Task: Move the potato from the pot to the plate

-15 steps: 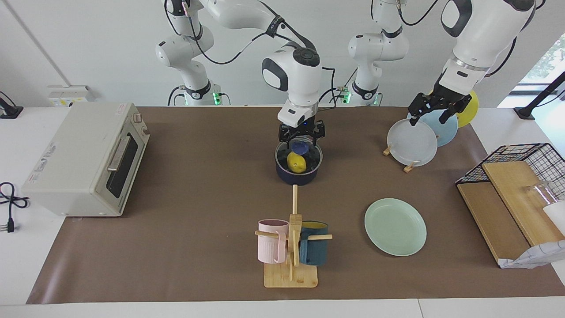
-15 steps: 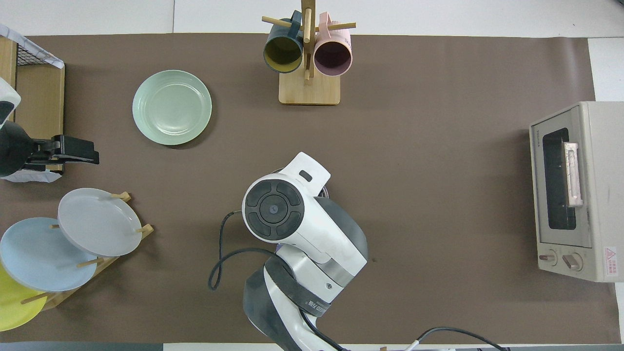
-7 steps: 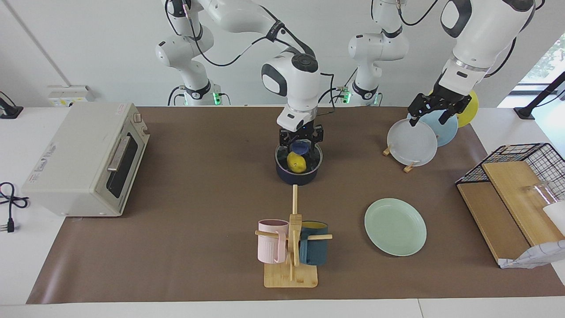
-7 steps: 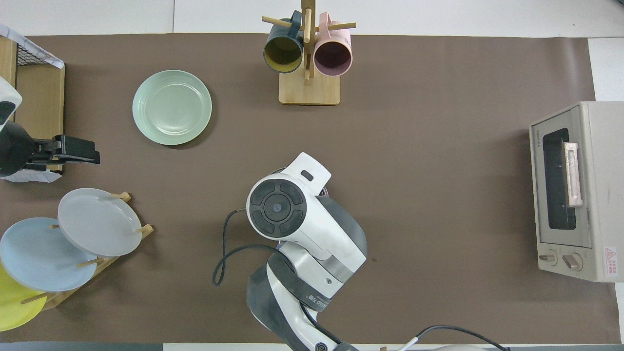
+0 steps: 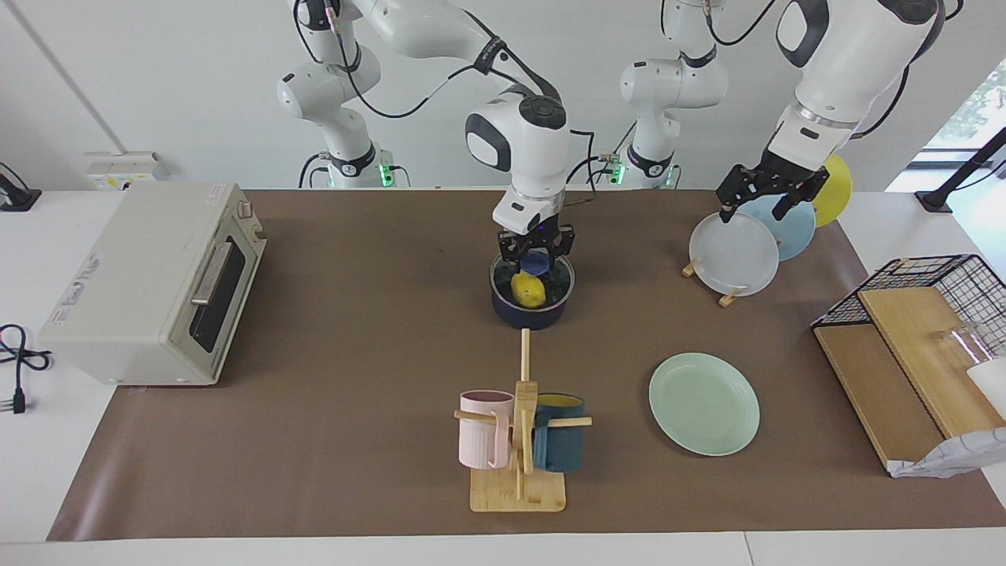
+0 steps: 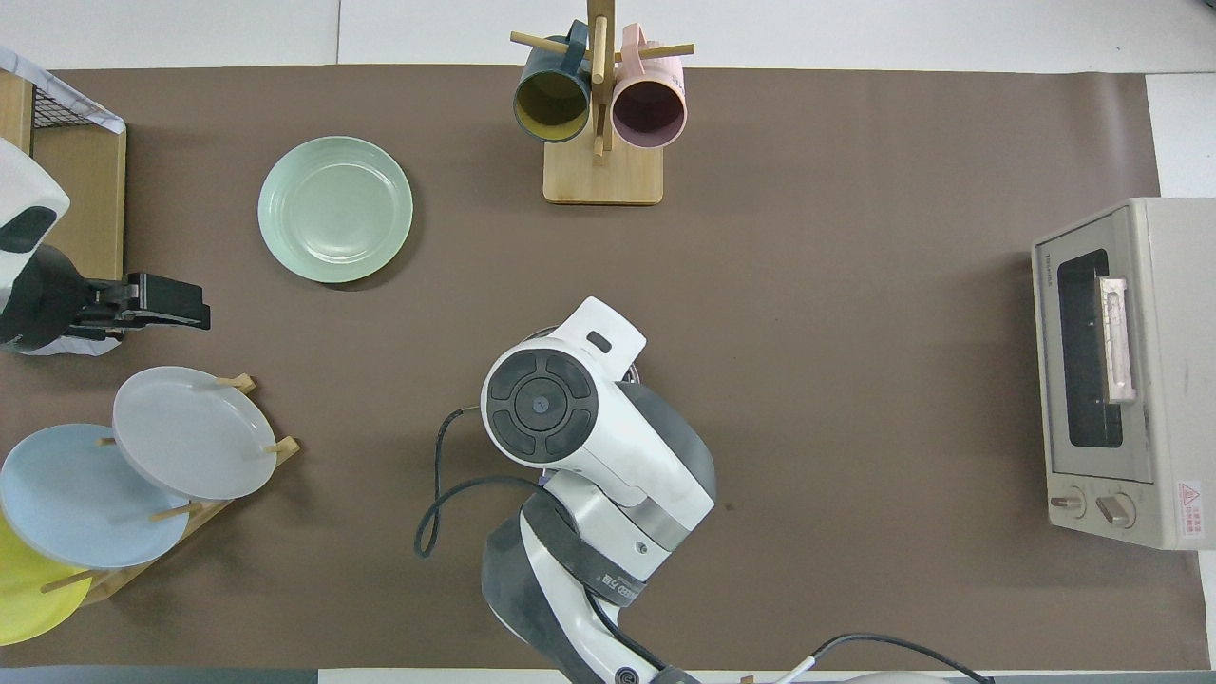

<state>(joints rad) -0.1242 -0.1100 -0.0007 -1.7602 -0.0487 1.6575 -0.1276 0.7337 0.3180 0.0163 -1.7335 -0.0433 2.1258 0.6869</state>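
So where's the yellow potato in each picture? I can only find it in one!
Facing view: the potato lies in the pot, mid-table, under the right tool.
Overhead view: not visible; the right arm covers it and most of the pot.
Shared landmark: the mug rack, which stands farther from the robots than the pot.

Your right claw (image 5: 536, 262) points straight down from a bent, near-vertical wrist, its fingers spread apart, low at the middle of the worktop. Your left claw (image 5: 761, 203) hangs raised at its own end, pointing down, fingers parted too.
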